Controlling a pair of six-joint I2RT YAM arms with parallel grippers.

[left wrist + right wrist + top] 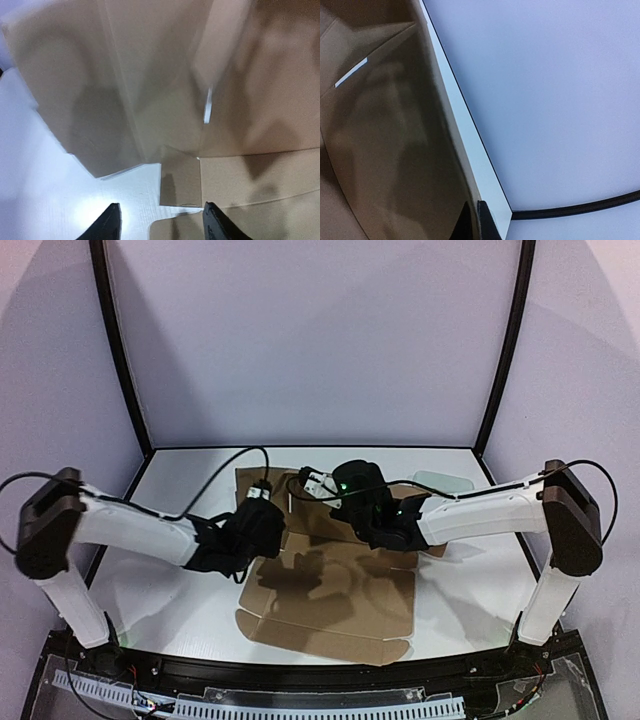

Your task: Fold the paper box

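Left gripper (161, 207) is open and empty, its fingers straddling a small tab at the edge of the box (240, 150). Right gripper (477, 220) is shut, seemingly pinched on a raised panel's edge. We note the box at centre of the top view on the table (180, 610), lower half flat, upper panels lifted. Arms reach in from both sides of the frame, elbows out, wrists low. We judge: hold the right panel upright, grip the left wall near its crease, fold along the score, tab last.
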